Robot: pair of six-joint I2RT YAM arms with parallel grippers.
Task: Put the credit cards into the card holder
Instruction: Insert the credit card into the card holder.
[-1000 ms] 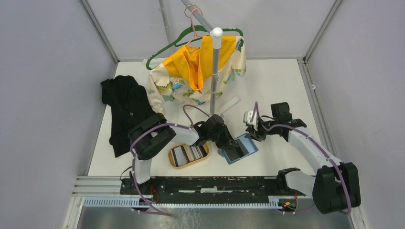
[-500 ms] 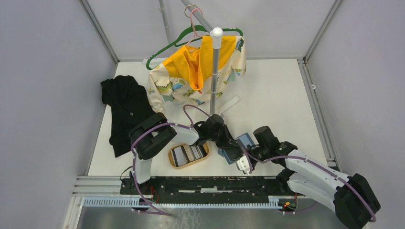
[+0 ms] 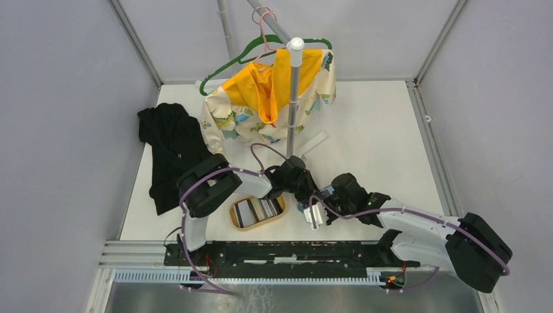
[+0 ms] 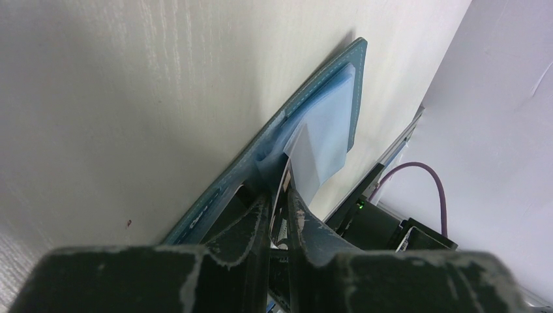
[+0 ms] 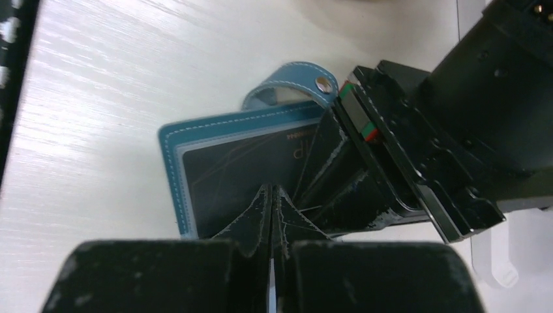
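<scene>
The task looks barely begun. One dark card (image 5: 222,176) lies on the open face of the teal card holder (image 5: 171,156), inside its stitched border, straight under the tips of the right gripper (image 5: 272,190). Whether that card sits fully in a pocket cannot be told. The right jaws are pressed tight together with nothing between them, and their point rests at the card's near edge. The holder's snap tab (image 5: 293,81) curls up just beyond them.

The left gripper (image 4: 279,195) is clamped on a thin pale sheet (image 4: 287,173) that rises from the holder's inside. It cannot be made out whether this is a card's edge or an inner sleeve. The teal cover runs out flat on the table (image 3: 378,130) ahead of these jaws.

The other credit cards (image 3: 257,208), dark and light stripes, lie in the oval wooden tray (image 3: 232,214), just to the left of the left jaws. By this count most of the loading is yet to do.

A second ago the right arm stood at the right edge of the holder with its jaws parted. It has since swung in across the near edge and closed, so the top view now hides most of the holder. The left arm, the tray and the cards in it have not shifted.
</scene>
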